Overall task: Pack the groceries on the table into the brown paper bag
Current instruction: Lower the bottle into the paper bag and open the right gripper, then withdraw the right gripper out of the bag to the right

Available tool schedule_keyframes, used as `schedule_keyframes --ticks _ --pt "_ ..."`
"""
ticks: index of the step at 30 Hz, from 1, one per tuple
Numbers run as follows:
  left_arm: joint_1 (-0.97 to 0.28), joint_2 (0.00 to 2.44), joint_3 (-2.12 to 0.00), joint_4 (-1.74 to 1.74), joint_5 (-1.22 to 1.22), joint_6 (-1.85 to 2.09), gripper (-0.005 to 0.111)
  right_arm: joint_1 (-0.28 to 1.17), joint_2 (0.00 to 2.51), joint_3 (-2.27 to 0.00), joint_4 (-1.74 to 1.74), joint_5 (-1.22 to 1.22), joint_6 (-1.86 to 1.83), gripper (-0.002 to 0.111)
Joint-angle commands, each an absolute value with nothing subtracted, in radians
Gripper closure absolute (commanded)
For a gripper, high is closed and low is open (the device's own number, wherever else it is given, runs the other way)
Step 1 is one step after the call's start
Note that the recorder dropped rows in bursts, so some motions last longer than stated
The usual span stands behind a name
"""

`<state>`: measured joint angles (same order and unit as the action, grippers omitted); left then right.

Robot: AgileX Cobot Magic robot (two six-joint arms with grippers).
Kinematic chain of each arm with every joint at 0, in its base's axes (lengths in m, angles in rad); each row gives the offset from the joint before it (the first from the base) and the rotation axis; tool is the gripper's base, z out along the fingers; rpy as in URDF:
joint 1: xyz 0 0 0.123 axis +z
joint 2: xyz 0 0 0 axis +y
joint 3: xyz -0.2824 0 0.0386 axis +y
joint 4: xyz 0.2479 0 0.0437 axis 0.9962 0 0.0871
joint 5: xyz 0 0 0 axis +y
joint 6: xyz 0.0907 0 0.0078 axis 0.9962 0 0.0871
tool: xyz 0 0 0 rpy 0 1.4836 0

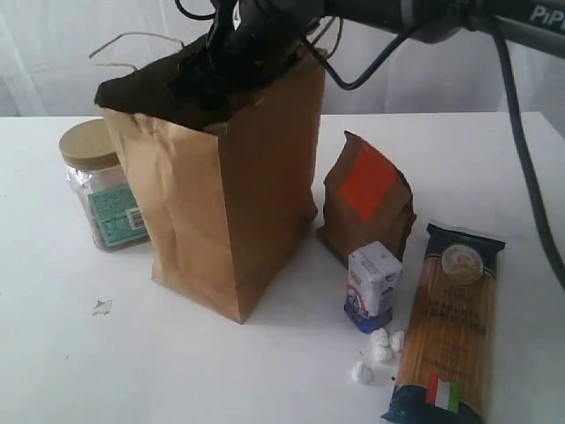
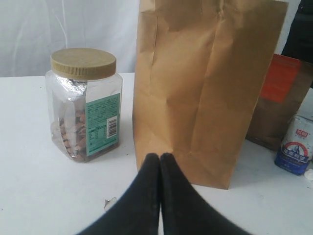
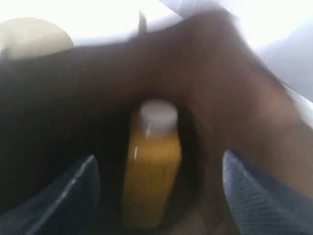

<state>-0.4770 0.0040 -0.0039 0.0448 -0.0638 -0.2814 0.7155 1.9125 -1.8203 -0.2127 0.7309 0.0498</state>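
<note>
Creased brown paper bag (image 1: 234,203); beside it one jar (image 1: 101,190), pouch (image 1: 366,208), carton (image 1: 372,284), spaghetti pack (image 1: 450,327) each; inside, seemingly one bottle (image 3: 152,147). Right gripper (image 3: 159,159) wide, left gripper (image 2: 160,159) pinched closed.

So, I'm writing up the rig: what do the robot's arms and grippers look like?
The left gripper is smooth and black, tapering to rounded tips. On the right gripper, the fingers look dark blue-grey and finely ribbed, though blurred. The right arm is grey with white lettering, its wrist black, with black cables alongside.
</note>
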Motion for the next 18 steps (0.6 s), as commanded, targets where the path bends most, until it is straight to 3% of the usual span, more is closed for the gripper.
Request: schedule_keyframes --ticks 1,18 --pt "-0.481 0.0 0.0 0.046 -0.067 -0.288 0.107 0.707 1.887 -1.826 -0.221 0.747 0.038 0.039" --pt "-0.481 0.0 0.0 0.046 -0.067 -0.288 0.107 0.727 1.731 -1.826 -0.234 0.788 0.024 0.039"
